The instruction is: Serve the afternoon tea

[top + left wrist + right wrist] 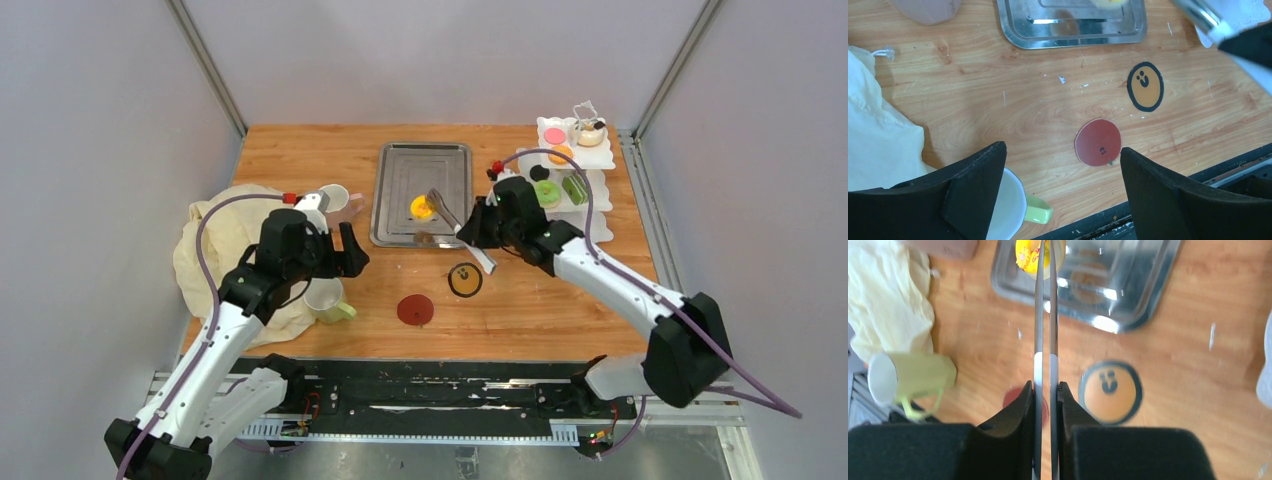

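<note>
Right now my right claw (1045, 390) is squeezed nearly shut on the tongs (1039, 315), whose tips pinch the orange tart (1025, 252) near the middle of the steel tray (1128, 305). Squeeze harder and I reckon it crumbles; slacken and it drops. My left claw (1063, 152) gapes empty.

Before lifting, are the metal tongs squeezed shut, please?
Shut: the right gripper squeezes the metal tongs, arms nearly touching, tips at the yellow pastry.
</note>
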Motion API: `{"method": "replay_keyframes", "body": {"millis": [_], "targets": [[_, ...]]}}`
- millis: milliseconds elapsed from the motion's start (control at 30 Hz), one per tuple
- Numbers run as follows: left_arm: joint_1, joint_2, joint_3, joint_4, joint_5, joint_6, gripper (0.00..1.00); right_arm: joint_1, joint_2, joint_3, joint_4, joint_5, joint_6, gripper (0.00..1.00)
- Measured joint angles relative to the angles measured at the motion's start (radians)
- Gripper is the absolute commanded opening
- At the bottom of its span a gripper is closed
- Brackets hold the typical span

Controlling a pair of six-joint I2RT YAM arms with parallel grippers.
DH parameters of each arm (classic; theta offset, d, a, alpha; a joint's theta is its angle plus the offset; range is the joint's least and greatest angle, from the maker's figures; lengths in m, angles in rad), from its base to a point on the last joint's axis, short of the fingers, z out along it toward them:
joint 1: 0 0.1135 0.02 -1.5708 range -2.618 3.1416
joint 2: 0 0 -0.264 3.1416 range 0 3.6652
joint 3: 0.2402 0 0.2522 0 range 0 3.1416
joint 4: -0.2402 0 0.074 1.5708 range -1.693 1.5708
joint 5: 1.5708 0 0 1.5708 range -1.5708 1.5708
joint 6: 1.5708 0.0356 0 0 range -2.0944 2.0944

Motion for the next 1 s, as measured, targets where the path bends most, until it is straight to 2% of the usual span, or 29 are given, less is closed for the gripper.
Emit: {"method": "replay_keyframes", "body": {"millis": [267, 433, 567, 733, 1000], "targets": [[0.000, 0.015, -0.002, 0.029, 0.025, -0.009, 0.88, 0.039, -0.344, -0.190, -0.195, -0.010, 0.024, 0.01], [0.000, 0.022, -0.035, 0.075, 0.048, -0.031, 0.88, 0.045, -0.599, -0.241, -0.329, 0.103, 0.065, 0.00], [0.000, 0.038, -0.044, 0.087, 0.067, -0.045, 0.88, 0.039, -0.731, -0.287, -0.455, 0.196, 0.090, 0.00], [0.000, 0.042, -0.044, 0.101, 0.073, -0.044, 0.88, -0.003, -0.790, -0.319, -0.567, 0.246, 0.121, 0.01], [0.000, 0.087, -0.037, 0.103, 0.074, -0.036, 0.88, -0.253, -0.817, -0.385, -0.582, 0.209, 0.158, 0.01]]}}
